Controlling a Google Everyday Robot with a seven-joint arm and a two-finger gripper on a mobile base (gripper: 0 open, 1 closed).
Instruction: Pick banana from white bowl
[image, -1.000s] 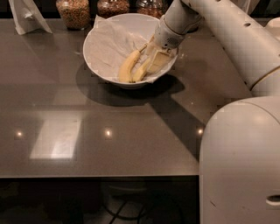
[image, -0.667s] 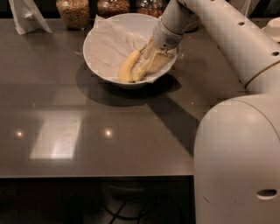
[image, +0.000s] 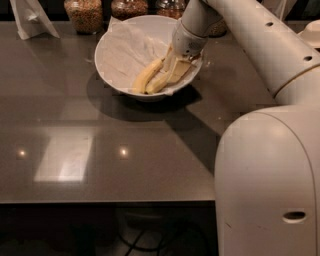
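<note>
The white bowl (image: 116, 56) stands at the back of the dark table, lined with crinkled white paper. Two yellow bananas lie side by side in its right half. The upper-left one, long and nearly straight, is the banana (image: 146, 76); a second banana (image: 159, 83) lies just below it. My gripper (image: 174, 67) reaches down into the bowl from the upper right, right at the bananas' upper ends. The upper-left banana's stem end shows beside it.
Several glass jars of grains (image: 84, 14) stand behind the bowl along the back edge. A white paper bag (image: 31, 18) sits at the back left. My arm (image: 250, 40) crosses the right side and my base (image: 270, 185) fills the lower right.
The gripper stays in the bowl at the bananas. The bananas' lower ends have shifted slightly left; the bowl has not visibly moved.
</note>
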